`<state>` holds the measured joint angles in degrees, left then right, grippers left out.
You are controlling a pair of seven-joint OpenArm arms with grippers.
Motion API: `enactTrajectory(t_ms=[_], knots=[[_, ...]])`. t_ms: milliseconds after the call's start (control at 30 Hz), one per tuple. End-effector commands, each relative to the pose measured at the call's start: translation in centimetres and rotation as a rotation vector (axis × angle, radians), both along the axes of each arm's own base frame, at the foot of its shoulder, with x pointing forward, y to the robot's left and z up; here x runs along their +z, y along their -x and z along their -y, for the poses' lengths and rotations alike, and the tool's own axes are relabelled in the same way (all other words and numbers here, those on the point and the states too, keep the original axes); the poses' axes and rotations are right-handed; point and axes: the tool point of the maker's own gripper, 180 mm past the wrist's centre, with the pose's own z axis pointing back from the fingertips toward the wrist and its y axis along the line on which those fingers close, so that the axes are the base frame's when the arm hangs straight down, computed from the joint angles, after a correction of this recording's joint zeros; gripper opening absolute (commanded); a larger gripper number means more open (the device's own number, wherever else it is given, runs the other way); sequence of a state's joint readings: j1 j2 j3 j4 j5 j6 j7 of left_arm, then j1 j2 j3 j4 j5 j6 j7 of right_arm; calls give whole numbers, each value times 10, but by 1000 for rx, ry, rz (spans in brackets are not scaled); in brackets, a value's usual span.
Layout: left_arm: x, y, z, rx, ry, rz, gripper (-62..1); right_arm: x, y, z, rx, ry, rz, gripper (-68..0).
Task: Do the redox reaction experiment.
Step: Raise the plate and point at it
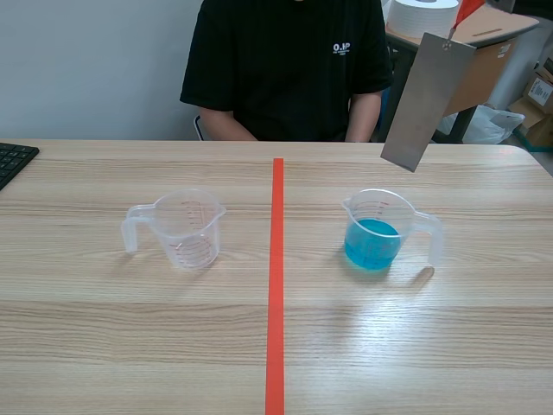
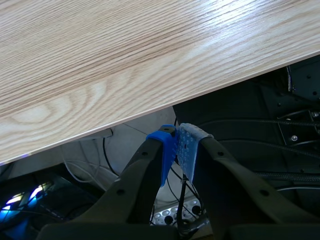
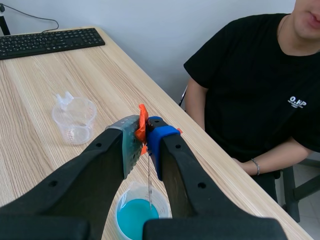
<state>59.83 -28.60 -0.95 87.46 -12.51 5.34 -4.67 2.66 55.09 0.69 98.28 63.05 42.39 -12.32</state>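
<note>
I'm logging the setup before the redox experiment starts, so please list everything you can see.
metal sheet: one, grey, hanging from the orange tag above the cup of blue liquid
orange tag: one, orange, pinched in the right tool
cup of blue liquid: one, clear, right of the tape line
empty measuring cup: one, clear, left of the tape line
keyboard: one, black, at the table's left edge
table: one, light wood
person: one, black T-shirt, seated across the table
left tool: one, black, shut on nothing, below the table's edge
right tool: one, black, shut on the tag
</note>
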Motion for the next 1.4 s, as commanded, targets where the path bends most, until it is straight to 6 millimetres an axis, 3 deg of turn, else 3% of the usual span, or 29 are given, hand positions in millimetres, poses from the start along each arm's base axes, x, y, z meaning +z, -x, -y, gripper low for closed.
enactTrajectory(t_ms=[0, 300, 600, 900, 1067, 1367], knots=[[3, -2, 1, -5, 11, 10, -562, 16, 1, 1, 10, 3, 47, -660], [9, -12, 14, -168, 79, 9, -562, 16, 1, 1, 10, 3, 47, -660], [40, -78, 15, -352, 82, 175, -562, 16, 1, 0, 9, -9, 47, -660], [99, -155, 48, -550, 97, 410, -562, 12, 0, -1, 4, -6, 36, -660], [130, -187, 78, -631, 115, 538, -562, 11, 0, -1, 3, -3, 33, -660], [151, -226, 143, -769, 118, 645, -562, 10, 0, -1, 2, 3, 29, -660]])
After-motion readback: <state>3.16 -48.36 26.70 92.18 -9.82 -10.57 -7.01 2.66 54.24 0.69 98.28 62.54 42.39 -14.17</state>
